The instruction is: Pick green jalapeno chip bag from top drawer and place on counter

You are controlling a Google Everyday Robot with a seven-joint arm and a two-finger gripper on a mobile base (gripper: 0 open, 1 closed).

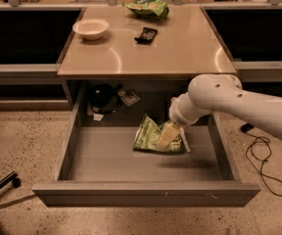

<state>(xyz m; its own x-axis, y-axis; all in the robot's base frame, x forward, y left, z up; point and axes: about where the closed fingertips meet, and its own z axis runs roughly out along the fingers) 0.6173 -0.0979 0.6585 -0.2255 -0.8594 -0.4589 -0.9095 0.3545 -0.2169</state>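
Observation:
The green jalapeno chip bag [148,135] lies crumpled on the grey floor of the open top drawer [106,155], right of its middle, with a white strip along its right edge. My gripper [167,136] reaches down from the white arm at the right and hovers above the right part of the bag, not yet touching it. The beige counter [146,53] is directly above the drawer's back.
On the counter stand a white bowl [91,28], a small dark packet [146,35] and a puffier green bag [148,7] at the back. A dark round object [102,96] and a card [129,98] sit at the drawer's back left. A cable [258,155] lies on the floor at the right.

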